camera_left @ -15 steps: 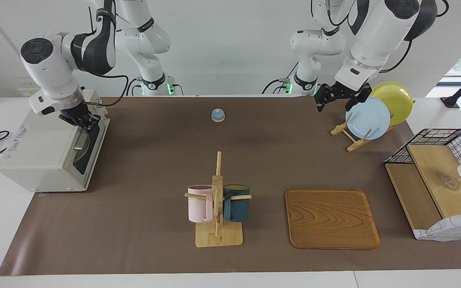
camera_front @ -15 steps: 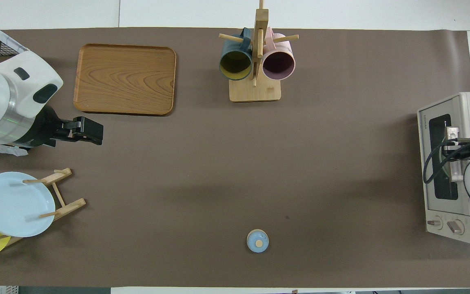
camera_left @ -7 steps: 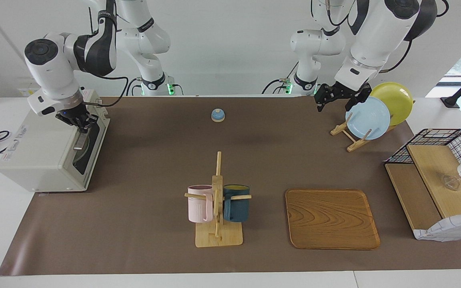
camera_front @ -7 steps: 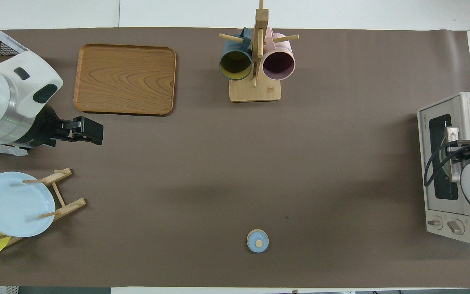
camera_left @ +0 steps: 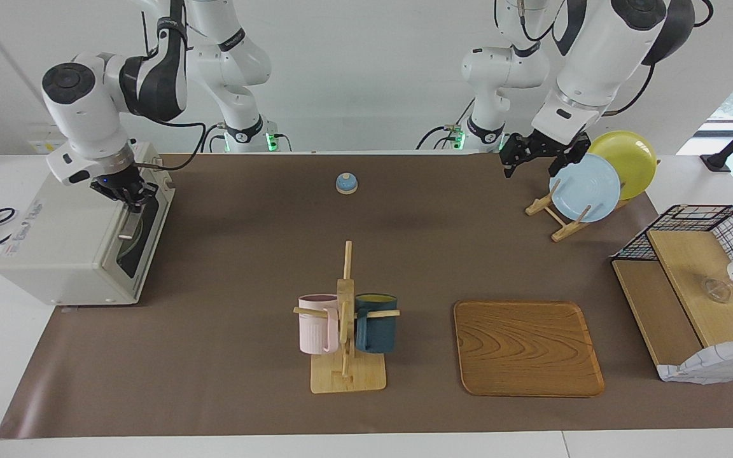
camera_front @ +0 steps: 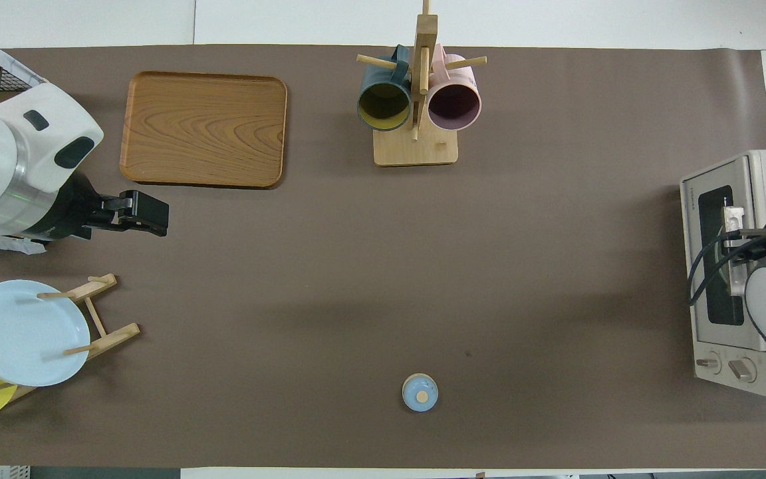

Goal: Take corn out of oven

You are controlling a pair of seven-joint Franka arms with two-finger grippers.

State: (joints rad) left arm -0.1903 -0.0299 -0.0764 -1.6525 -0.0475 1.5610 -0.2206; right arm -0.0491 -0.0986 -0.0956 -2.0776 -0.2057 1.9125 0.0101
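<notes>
Right gripper (camera_left: pixel 132 198) clamped shut on the door handle (camera_left: pixel 128 222) of the oven (camera_left: pixel 61 248), door closed, corn unseen (presumably inside, past the fingertips), likely light, stiff and slick, best pinched mid-cob; left gripper (camera_left: pixel 535 159) waiting, spread wide, over the plate rack (camera_left: pixel 548 213).

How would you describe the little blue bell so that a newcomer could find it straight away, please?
Start at the wooden mug tree in the middle of the brown mat, then look nearer to the robots. The bell sits alone there on the mat, a small blue dome with a tan button on top, touching nothing.
</notes>
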